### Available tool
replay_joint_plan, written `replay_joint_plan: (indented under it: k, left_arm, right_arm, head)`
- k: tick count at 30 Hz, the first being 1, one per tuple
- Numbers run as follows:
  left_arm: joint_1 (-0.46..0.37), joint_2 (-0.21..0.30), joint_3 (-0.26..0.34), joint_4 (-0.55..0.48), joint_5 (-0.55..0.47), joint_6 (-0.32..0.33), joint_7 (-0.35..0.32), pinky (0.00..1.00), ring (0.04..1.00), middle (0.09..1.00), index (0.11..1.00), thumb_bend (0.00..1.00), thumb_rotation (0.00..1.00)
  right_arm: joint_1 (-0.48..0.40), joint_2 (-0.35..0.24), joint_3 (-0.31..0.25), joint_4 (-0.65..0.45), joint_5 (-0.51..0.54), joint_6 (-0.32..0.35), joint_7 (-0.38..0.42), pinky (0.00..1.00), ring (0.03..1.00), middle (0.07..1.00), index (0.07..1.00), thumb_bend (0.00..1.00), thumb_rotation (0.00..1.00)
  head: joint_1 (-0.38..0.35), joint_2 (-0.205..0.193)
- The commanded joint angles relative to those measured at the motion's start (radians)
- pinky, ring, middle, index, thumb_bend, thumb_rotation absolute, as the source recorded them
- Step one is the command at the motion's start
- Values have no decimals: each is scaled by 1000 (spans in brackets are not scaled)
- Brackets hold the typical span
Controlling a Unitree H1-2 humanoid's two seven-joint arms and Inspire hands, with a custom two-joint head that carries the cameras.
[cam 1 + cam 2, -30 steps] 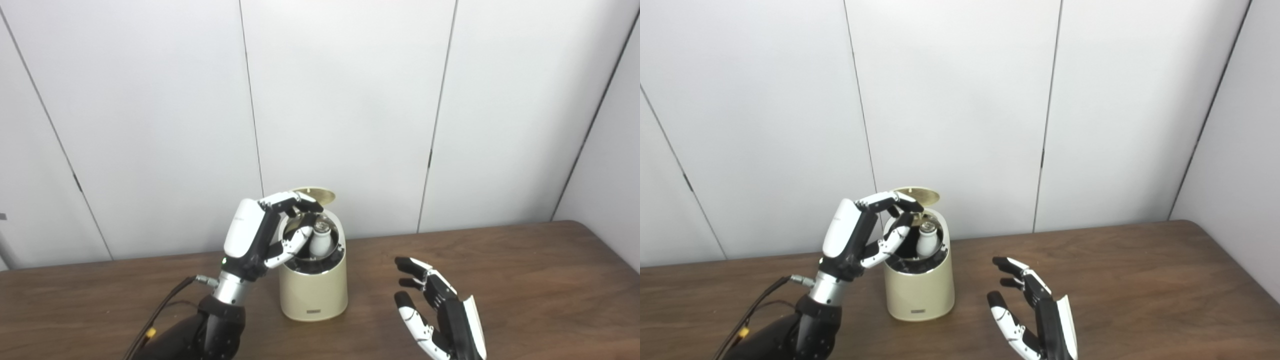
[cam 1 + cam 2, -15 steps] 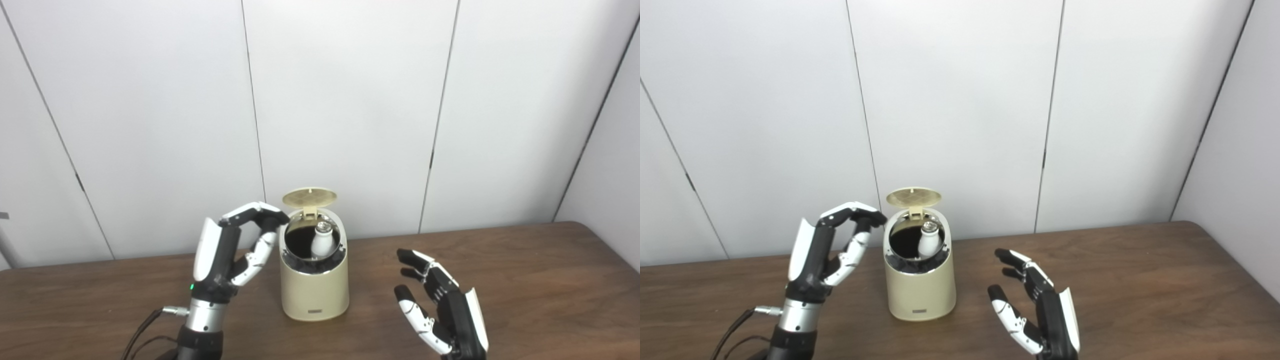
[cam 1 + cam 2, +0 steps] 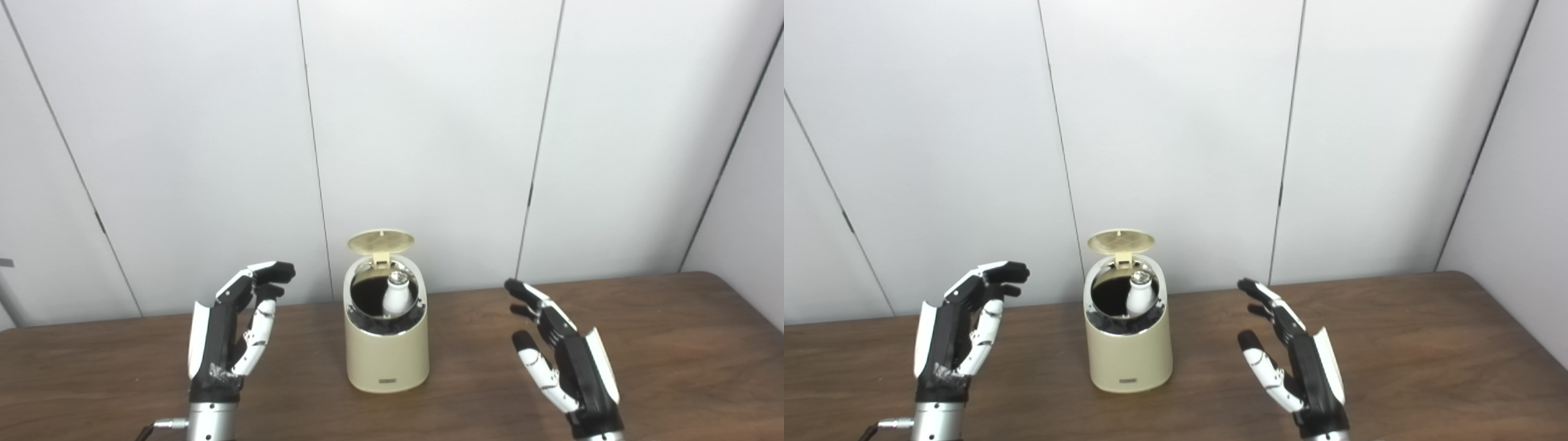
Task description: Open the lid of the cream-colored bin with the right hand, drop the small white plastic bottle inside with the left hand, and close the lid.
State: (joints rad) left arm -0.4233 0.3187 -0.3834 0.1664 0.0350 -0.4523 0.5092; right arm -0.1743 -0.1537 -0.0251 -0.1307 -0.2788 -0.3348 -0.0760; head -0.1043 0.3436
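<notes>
The cream-colored bin (image 3: 387, 352) stands on the brown table, its round lid (image 3: 380, 241) tipped up at the back. Inside its dark opening the small white plastic bottle (image 3: 396, 296) stands upright against the right wall. My left hand (image 3: 234, 334) is raised well left of the bin, open, fingers apart and holding nothing. My right hand (image 3: 566, 358) is raised to the right of the bin, also open and empty, palm turned toward the bin.
The wooden table (image 3: 674, 343) runs across the view, its right edge at the far right. White wall panels (image 3: 429, 122) stand close behind the bin. A cable end (image 3: 162, 424) shows at my left wrist.
My left hand came away from over the bin, drew back to the left and opened. My right hand rose and moved a little right. The bottle stays inside the bin.
</notes>
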Motion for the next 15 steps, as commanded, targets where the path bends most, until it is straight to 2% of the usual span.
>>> replay_joint_plan:
  k: [1,5,8,11,15]
  left_arm:
    - [-4,-23,52,-29,-13,-18,-51,624,711,718,699,226,749]
    - [30,-80,137,-28,-14,-18,-121,621,710,717,702,235,675]
    - [54,-118,174,-29,12,-18,-132,613,705,715,705,221,661]
    - [61,-140,193,-16,28,-18,-141,606,698,711,704,218,693]
    - [60,-151,194,21,60,-18,-125,602,697,711,704,218,711]
  right_arm:
    - [-60,-29,-5,-68,-85,40,11,831,892,899,867,434,949]
    - [-110,-72,13,-134,-141,121,65,842,907,911,887,604,997]
    - [-179,-115,33,-218,-243,235,152,862,937,941,917,733,1000]
    - [-240,-143,57,-268,-309,317,230,868,958,954,922,789,1000]
    - [-323,-178,89,-240,-341,334,279,812,948,937,905,793,1000]
  head:
    - [-1,-8]
    - [-8,-16]
    - [0,-21]
    - [2,-35]
    - [9,-38]
